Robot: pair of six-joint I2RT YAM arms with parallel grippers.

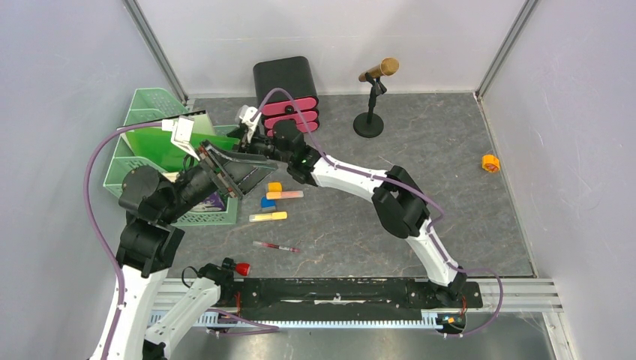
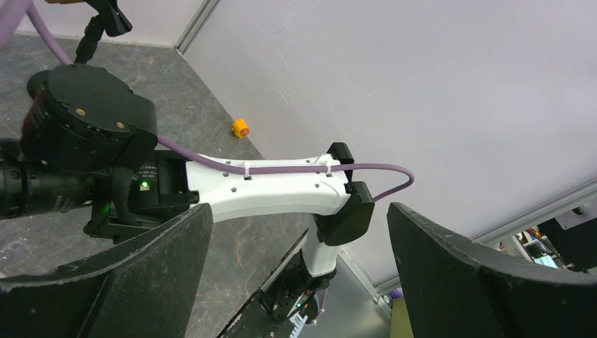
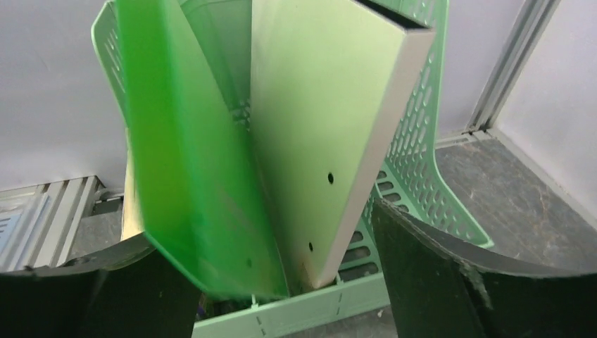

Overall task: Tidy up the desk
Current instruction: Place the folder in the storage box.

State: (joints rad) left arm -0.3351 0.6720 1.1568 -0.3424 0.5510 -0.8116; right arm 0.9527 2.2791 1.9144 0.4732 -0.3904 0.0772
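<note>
A dark-grey marbled desk (image 1: 450, 195) fills the walled bay, its widest open stretch toward a small orange object (image 1: 490, 163) near the right edge. At the left edge, the right gripper (image 3: 260, 225), fingers wide, faces a green folder (image 3: 183, 141) standing in a mint-green tray (image 3: 422, 141); the left gripper (image 2: 299, 211) gapes wide, holding nothing. The arm label (image 2: 149, 176) is too small to read.

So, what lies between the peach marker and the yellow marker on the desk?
A small blue block, on the desk between the peach marker and the yellow marker. The top view shows it.
</note>
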